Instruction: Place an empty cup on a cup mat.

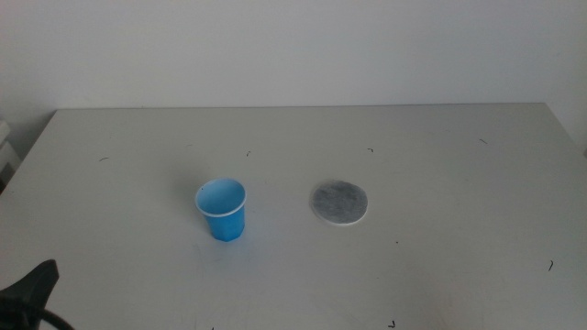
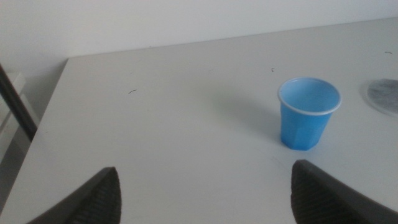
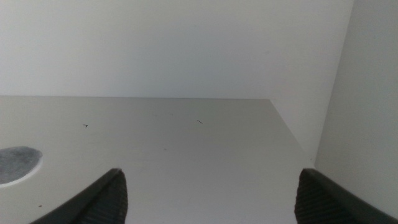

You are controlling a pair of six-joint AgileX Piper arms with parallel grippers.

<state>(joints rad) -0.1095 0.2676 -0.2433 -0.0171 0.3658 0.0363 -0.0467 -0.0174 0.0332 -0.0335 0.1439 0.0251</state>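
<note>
The blue cup stands upright and empty on the grey table, left of centre in the middle view. It also shows in the left wrist view. The round grey cup mat lies flat to the cup's right, apart from it; its edge shows in the left wrist view and in the right wrist view. My left gripper is open and empty, short of the cup, at the bottom left corner of the middle view. My right gripper is open and empty, out of the middle view.
The table is pale grey with small dark specks. A white wall stands behind its far edge. The table's left edge and right edge show in the wrist views.
</note>
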